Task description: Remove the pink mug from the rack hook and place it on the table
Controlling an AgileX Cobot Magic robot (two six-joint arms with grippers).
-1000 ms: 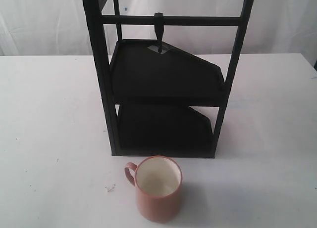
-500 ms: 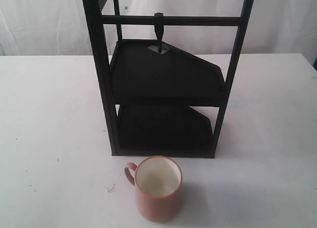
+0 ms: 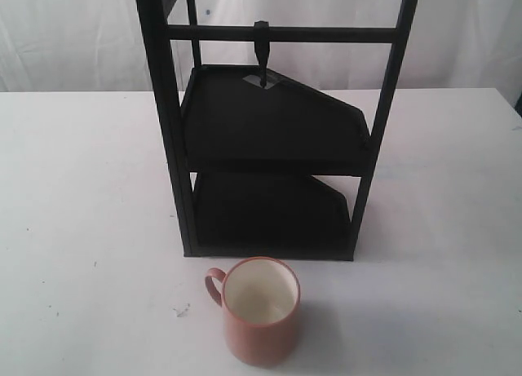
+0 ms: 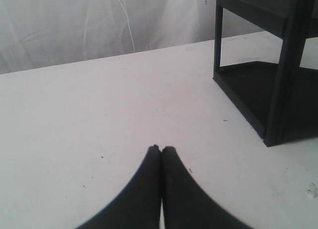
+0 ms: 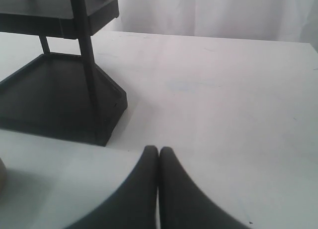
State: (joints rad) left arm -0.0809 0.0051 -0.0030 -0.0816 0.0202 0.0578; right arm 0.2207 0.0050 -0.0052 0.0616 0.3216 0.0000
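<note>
The pink mug stands upright on the white table, just in front of the black rack, its handle pointing left and its cream inside showing. The rack hook hangs bare from the crossbar. Neither gripper shows in the exterior view. In the left wrist view my left gripper is shut with nothing in it, above the table and off to the side of the rack. My right gripper is likewise shut and empty, well above the table and off to the rack's right side; a sliver of the mug shows at the frame edge.
The rack has two dark trays, an upper one and a lower one, between tall posts. A white curtain hangs behind the table. A small scuff marks the tabletop left of the mug.
</note>
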